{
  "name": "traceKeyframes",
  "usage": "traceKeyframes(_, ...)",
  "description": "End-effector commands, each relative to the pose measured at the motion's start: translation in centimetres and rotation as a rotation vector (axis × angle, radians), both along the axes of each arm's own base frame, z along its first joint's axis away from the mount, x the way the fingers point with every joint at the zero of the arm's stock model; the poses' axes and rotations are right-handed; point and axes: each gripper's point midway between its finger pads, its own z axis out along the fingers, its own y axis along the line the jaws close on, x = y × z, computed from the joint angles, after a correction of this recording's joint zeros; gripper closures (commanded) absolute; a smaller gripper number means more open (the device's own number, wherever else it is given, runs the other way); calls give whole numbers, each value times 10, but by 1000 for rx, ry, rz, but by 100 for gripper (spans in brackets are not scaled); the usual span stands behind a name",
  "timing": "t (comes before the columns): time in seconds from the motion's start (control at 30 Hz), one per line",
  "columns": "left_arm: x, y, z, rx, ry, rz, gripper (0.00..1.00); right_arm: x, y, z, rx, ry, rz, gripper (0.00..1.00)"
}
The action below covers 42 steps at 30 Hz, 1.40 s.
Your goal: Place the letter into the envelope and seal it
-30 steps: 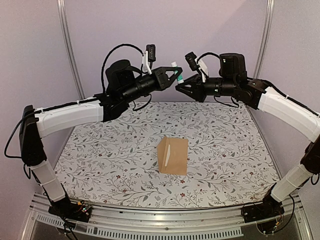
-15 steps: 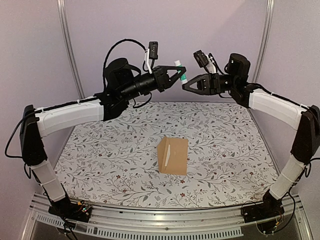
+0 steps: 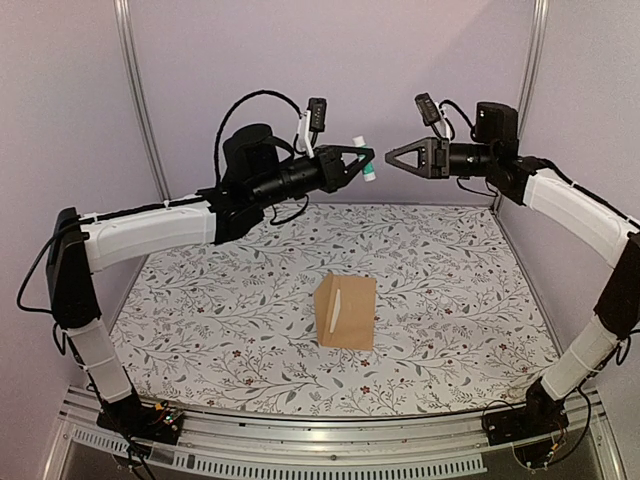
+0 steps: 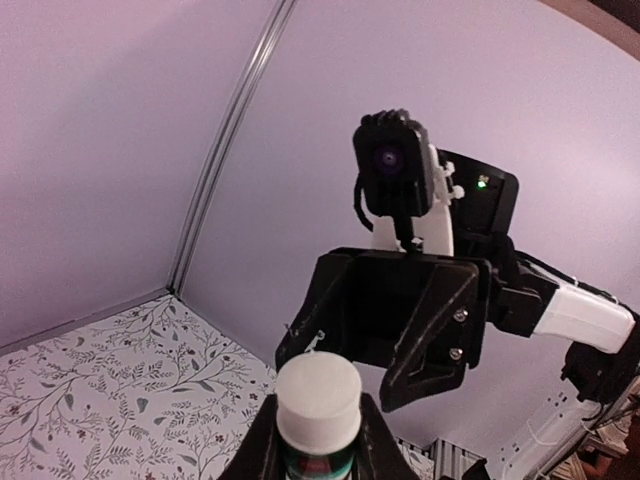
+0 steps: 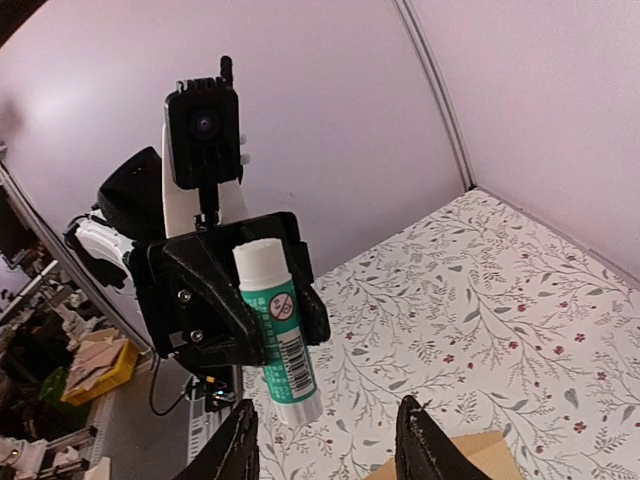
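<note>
The tan envelope (image 3: 346, 311) lies flat in the middle of the table; one corner (image 5: 480, 458) shows at the bottom of the right wrist view. A thin pale strip (image 3: 338, 305) runs down its face, and I cannot tell whether it is the letter. High above the table's far side, my left gripper (image 3: 358, 158) is shut on a green-and-white glue stick (image 3: 365, 160) (image 5: 278, 335), whose white end (image 4: 318, 398) shows between the fingers. My right gripper (image 3: 390, 158) (image 5: 328, 440) faces it a short gap to the right, open and empty.
The floral-patterned table (image 3: 220, 320) carries only the envelope. Purple walls with metal corner posts (image 3: 140, 100) close the back and sides. Both arms reach in high from left and right and meet over the far edge.
My right gripper has let go of the glue stick's end, opened and drawn back to the right. The left gripper has drifted slightly right with the stick. The envelope has not moved.
</note>
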Motion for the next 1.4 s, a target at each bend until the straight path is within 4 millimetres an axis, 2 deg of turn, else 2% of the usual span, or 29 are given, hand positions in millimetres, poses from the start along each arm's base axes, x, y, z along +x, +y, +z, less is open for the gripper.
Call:
traceKeyframes(0.0,17,15,10,-46,62,147,100,24,-21,-14,-308,-380,-402,54)
traceKeyframes(0.07,18,17,12,-64,70,167,100,22,-17,-3,-308,-436,-413,54)
traceKeyframes(0.3,9,14,22,-108,42,177,100,4,22,-6,-325,-490,-344,48)
traceKeyframes(0.5,3,16,28,-121,19,175,100,11,29,-17,-362,-455,-366,50)
traceKeyframes(0.7,0,13,25,-117,26,158,100,12,34,-10,-332,-441,-361,69)
traceKeyframes(0.87,-1,11,22,-112,27,150,100,6,37,-8,-312,-431,-328,96)
traceKeyframes(0.97,-3,7,18,-101,28,128,100,-12,42,3,-247,-424,-223,100)
traceKeyframes(1.03,-5,3,13,-83,15,92,100,-36,39,17,-132,-400,-42,100)
traceKeyframes(1.1,-8,-1,8,-62,-12,46,100,-54,31,26,-29,-314,129,97)
traceKeyframes(1.17,-16,-6,5,-49,-60,-43,100,-66,21,25,45,-188,296,95)
traceKeyframes(1.23,-21,-10,0,-37,-79,-130,100,-71,11,17,93,-132,408,95)
traceKeyframes(1.37,-17,-11,-1,-43,-45,-242,100,-61,-2,7,73,58,408,93)
